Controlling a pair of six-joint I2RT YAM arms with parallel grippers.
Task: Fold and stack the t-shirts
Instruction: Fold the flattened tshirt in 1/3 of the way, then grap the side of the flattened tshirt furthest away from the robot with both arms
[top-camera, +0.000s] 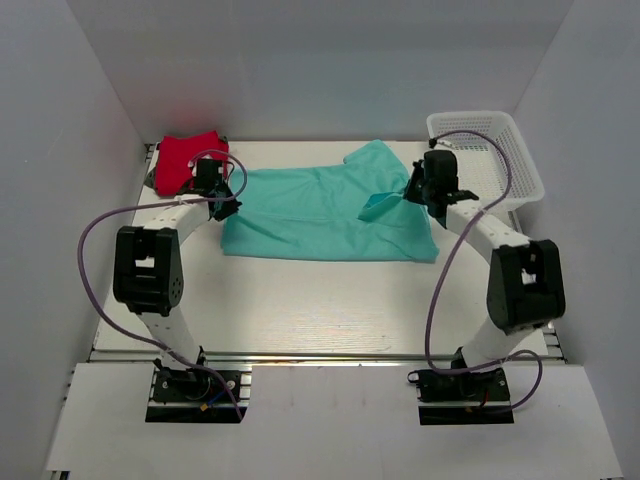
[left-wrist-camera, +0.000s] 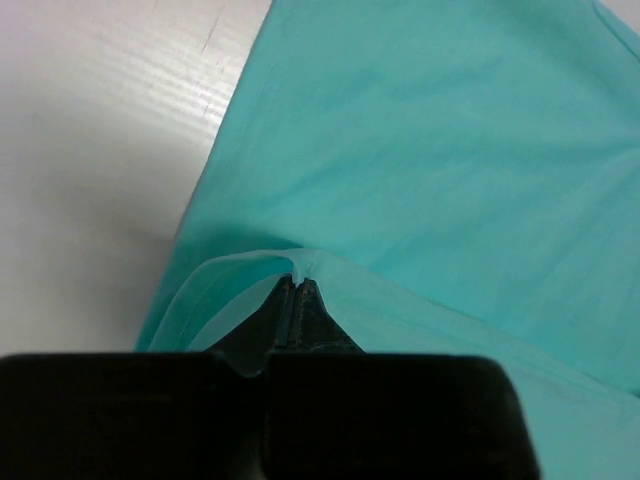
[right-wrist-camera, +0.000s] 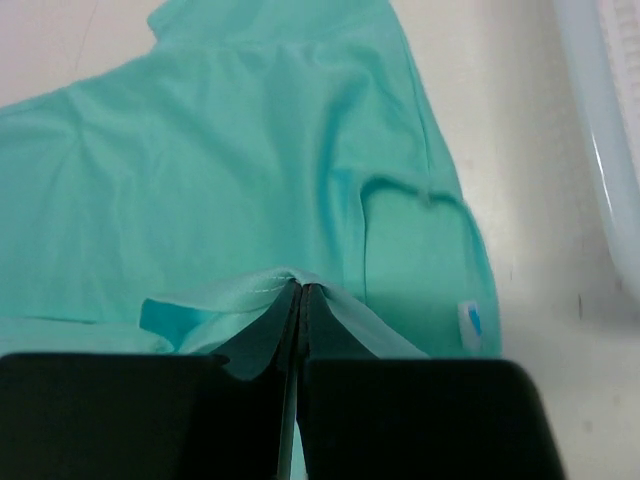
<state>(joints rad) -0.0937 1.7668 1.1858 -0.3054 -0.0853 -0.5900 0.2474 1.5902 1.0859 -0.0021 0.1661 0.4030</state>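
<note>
Partway through this one imo. The teal shirt (top-camera: 330, 215) is spread flat across the middle of the bench (top-camera: 300, 310), and it looks like a fold is just being laid down. The left tool (left-wrist-camera: 300, 283) is clamped tight on a pinch of the shirt's left edge. The right tool (right-wrist-camera: 302, 290) is closed the same way on the right side, with a bit of cloth lifted off the bench there. The red shirt (top-camera: 185, 160) sits in a neat folded square in the far left corner, just beside the teal one. It looks properly folded to me, though it's hard to tell from the top view. So my guess is red's finished: teal needs the rest of its folds, then one goes on top of the other. The only container is the white mesh basket (top-camera: 470, 116) at the far right, near the right arm. I can't see anything in it, and neither shirt touches it.
</note>
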